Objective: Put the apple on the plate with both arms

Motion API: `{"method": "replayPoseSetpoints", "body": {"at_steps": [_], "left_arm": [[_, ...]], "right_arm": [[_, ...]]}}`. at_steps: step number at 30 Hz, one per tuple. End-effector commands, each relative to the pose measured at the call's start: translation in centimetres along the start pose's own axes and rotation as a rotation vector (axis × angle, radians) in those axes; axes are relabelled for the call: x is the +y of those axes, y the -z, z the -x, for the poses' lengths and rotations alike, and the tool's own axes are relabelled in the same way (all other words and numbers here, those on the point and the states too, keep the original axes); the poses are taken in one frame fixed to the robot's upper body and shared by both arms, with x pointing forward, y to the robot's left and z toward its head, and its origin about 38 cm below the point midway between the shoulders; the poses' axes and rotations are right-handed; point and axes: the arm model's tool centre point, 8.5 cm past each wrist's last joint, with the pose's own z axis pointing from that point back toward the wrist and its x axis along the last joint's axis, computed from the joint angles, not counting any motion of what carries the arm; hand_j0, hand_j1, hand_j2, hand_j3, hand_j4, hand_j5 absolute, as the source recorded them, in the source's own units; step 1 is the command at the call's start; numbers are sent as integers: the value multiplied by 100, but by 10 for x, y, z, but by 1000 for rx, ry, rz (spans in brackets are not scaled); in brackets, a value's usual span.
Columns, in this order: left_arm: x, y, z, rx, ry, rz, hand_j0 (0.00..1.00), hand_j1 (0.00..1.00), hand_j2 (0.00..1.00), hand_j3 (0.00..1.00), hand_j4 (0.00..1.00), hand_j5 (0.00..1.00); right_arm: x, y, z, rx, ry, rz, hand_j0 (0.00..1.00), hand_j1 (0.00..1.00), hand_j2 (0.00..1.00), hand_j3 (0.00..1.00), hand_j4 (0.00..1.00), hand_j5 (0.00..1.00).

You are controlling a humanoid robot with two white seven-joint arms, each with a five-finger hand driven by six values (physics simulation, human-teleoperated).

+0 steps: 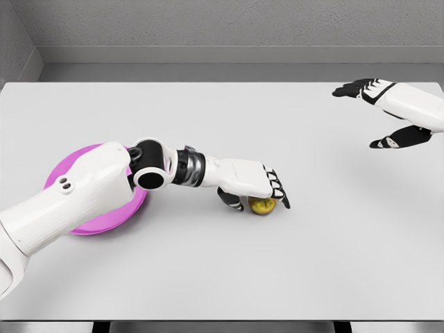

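A small yellowish apple (262, 206) lies on the white table (222, 270) just right of centre. My left hand (267, 193) covers it from above, fingers curled over its top and the thumb low on its left side. The apple still rests on the table surface. A magenta plate (83, 225) sits at the left, largely hidden under my left forearm and elbow. My right hand (378, 114) hovers high at the far right, fingers spread, holding nothing, well away from the apple.
A grey wall (229, 28) runs behind the table's far edge. The table's front edge crosses the bottom of the view.
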Motion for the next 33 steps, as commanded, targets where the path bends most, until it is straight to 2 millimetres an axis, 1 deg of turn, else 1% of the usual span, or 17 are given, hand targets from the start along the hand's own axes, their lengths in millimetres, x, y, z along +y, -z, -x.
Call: {"method": "replayPoseSetpoints", "body": {"at_steps": [1,5,8,12,15,23,25,29,33], "left_arm": [[0,2,-1,-5,-2,1,84,84,84,84,84,84],[0,2,-1,-5,-2,1,83,83,83,83,83,83],[-1,1,-2,-7,-1,1,76,76,76,76,76,76],[-2,0,-2,-15,3,3,73,73,73,73,73,73],[-3,-3,-2,-26,11,5,66,66,66,66,66,66],[-3,-4,-3,-39,17,5,60,60,60,60,60,60],[-4,-4,-4,-50,21,6,54,54,54,54,54,54],[-4,-4,-6,-64,28,5,52,52,52,52,52,52],[5,-7,-8,-91,56,-5,49,49,49,49,49,49]], "right_arm": [[-1,-1,0,1,5,3,100,100,100,100,100,100],[-1,-1,0,1,5,3,100,100,100,100,100,100],[-4,-1,0,1,0,7,100,100,100,100,100,100],[-4,-1,0,1,-1,8,100,100,100,100,100,100],[-4,-1,0,1,-1,8,100,100,100,100,100,100],[-4,-1,0,2,-1,6,100,100,100,100,100,100],[-4,-1,0,2,-2,7,100,100,100,100,100,100],[-5,-2,0,3,-3,6,100,100,100,100,100,100],[-9,-7,2,16,-18,-3,100,100,100,100,100,100]]}}
